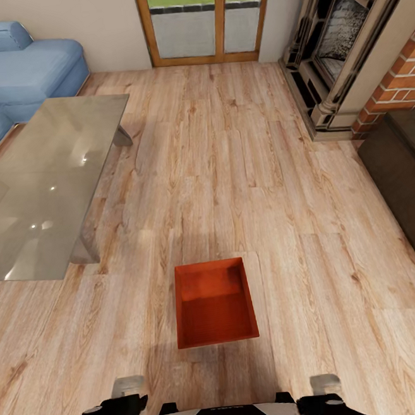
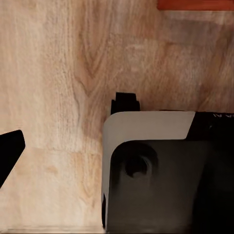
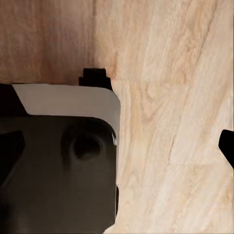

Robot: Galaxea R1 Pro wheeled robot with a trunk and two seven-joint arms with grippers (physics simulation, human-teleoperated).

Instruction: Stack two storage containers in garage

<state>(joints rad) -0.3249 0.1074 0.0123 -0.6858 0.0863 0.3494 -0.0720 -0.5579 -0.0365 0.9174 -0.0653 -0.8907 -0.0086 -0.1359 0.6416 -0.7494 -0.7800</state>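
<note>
Light wood plank flooring (image 1: 241,166) between glass-topped table (image 1: 47,185) and brick fireplace (image 1: 358,60), one empty orange-red storage container (image 1: 213,303) on it just ahead; jaws open.

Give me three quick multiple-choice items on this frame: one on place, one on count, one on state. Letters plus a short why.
1. Where does the storage container sit?
A. On the glass-topped table
B. On the wood plank floor in front of the robot
C. On the blue sofa

2. How many orange-red containers show in the head view?
A. One
B. Two
C. Three

3. What is inside the container?
A. A stack of books
B. A second bin
C. Nothing, it is empty

Answers:
1. B, it rests on the wood plank floor, to the right of and nearer than the glass-topped table and clear of the blue sofa.
2. A, a single orange-red bin lies on the planks.
3. C, its bare bottom shows through the open top.
</note>
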